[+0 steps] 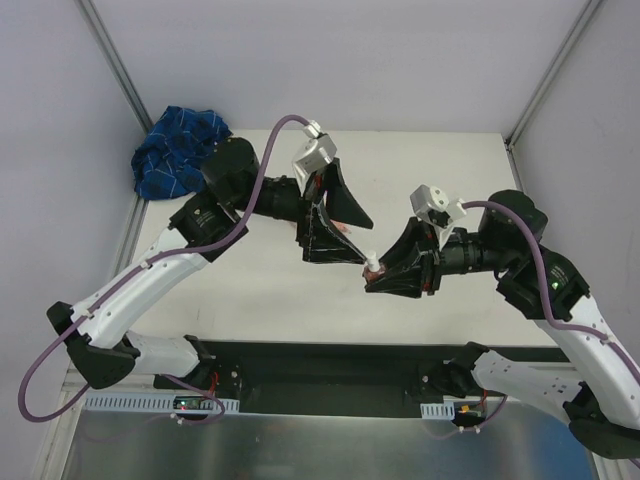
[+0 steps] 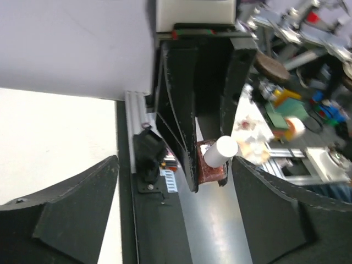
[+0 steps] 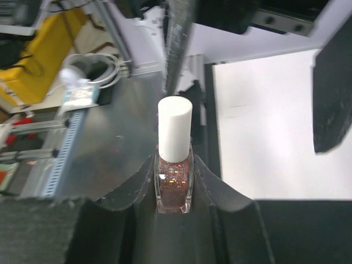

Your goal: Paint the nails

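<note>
Jaws on left gripper (image 2: 173, 165) wide apart, gripping nothing, near the white cap (image 2: 220, 150); right gripper (image 3: 174, 162) pinched on glitter polish bottle (image 3: 174, 187), centre of its wrist view.

crumpled blue plaid cloth (image 1: 180, 150) at the far left corner of the white worktop (image 1: 270, 290), and well apart from it, near the middle, a small white-capped bottle (image 3: 174, 165) of glittery pink polish.
</note>
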Controlling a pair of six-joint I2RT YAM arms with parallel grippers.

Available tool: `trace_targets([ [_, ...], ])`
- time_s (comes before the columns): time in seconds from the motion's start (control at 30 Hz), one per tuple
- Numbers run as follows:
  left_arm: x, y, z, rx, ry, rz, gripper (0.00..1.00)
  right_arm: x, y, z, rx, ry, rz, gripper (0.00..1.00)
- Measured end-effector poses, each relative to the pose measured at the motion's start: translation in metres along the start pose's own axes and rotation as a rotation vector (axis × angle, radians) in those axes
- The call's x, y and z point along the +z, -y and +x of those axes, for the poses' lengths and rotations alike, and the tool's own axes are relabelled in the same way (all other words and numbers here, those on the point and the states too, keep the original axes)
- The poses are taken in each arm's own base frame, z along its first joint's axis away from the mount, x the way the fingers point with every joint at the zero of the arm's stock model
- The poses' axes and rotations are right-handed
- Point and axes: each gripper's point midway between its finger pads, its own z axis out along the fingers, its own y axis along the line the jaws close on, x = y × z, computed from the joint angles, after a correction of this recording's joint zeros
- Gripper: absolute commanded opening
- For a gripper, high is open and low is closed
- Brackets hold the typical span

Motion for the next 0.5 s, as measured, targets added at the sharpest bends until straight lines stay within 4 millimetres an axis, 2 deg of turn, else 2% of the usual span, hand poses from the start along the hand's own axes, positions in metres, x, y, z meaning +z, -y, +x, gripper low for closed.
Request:
trace_targets([
  [0.1,-0.008,-0.009,-0.006,0.005,0.047,-0.121,0.88,-0.003,0.015,-0.001,-0.025,-0.008,0.093,0.0],
  [0.33,-0.03,-0.019,-0.033,0.03,0.177,-0.354,0.86,-0.007,0.071,0.0,-0.008,-0.04,0.378,0.0],
  [0.43,-0.032,-0.036,-0.036,0.003,0.193,-0.433,0.79,-0.007,0.095,0.003,0.009,-0.06,0.495,0.0],
  [0.5,-0.033,-0.051,-0.032,-0.029,0.189,-0.481,0.72,-0.008,0.103,0.004,0.011,-0.068,0.543,0.0],
])
